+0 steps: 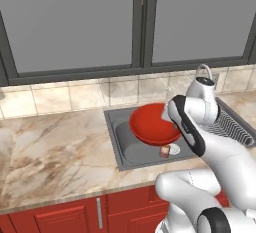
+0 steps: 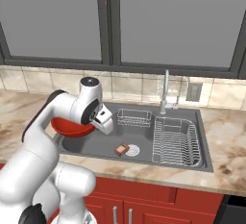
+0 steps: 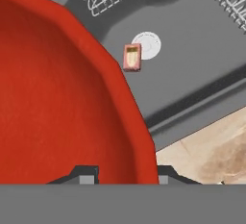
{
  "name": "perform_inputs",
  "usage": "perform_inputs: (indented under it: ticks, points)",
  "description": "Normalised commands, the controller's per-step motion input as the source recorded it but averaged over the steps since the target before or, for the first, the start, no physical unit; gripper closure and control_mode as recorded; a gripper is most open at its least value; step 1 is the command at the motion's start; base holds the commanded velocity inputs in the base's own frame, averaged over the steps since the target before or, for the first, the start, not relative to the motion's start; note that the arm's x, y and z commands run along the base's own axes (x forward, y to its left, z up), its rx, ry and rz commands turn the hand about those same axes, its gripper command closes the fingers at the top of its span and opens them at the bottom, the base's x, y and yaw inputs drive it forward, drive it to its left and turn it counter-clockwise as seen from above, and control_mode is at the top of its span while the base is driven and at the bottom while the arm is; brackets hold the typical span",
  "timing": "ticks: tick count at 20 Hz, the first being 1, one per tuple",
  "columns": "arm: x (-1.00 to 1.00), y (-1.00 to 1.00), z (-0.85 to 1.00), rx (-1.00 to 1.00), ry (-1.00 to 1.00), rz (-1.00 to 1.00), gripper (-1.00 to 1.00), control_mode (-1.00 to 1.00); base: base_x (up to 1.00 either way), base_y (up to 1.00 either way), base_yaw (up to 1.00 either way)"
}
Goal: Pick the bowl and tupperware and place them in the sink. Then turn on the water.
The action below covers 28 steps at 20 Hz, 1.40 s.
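My gripper (image 3: pixel 125 176) is shut on the rim of the bowl (image 3: pixel 57 88), a wide glossy red one, with one fingertip inside the rim and one outside. The bowl (image 1: pixel 152 124) hangs tilted above the left part of the sink (image 1: pixel 120 144). In the right base view the bowl (image 2: pixel 72 128) shows partly behind my forearm, over the sink (image 2: pixel 206 143). The tupperware is out of view. No water shows under the curved chrome faucet (image 2: pixel 166 91).
A small brown-and-pink box lies by the white drain on the basin floor. A wire rack (image 2: pixel 175 141) fills the sink's right part and a small wire basket (image 2: pixel 134 117) stands at the back. Marble counter (image 1: pixel 55 152) stretches left.
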Motion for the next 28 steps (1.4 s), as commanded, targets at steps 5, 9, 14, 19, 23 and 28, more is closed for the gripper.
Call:
perform_inputs:
  ticks: [5,9,14,19,23,28]
  points:
    - [0.14,0.00,-0.18,0.00,0.10,0.00,1.00,-1.00,0.00,0.00,0.00]
    - [0.00,0.00,-0.31,0.00,0.02,0.00,1.00,-1.00,0.00,0.00,0.00]
    - [0.00,0.00,-0.34,0.00,0.00,0.00,1.00,-1.00,0.00,0.00,0.00]
    - [0.00,0.00,-0.30,0.00,0.00,0.00,1.00,-1.00,0.00,0.00,0.00]
    - [0.00,0.00,-0.31,0.00,0.00,0.00,1.00,-1.00,0.00,0.00,0.00]
    - [0.05,0.00,-0.19,0.00,0.03,0.00,1.00,-1.00,0.00,0.00,0.00]
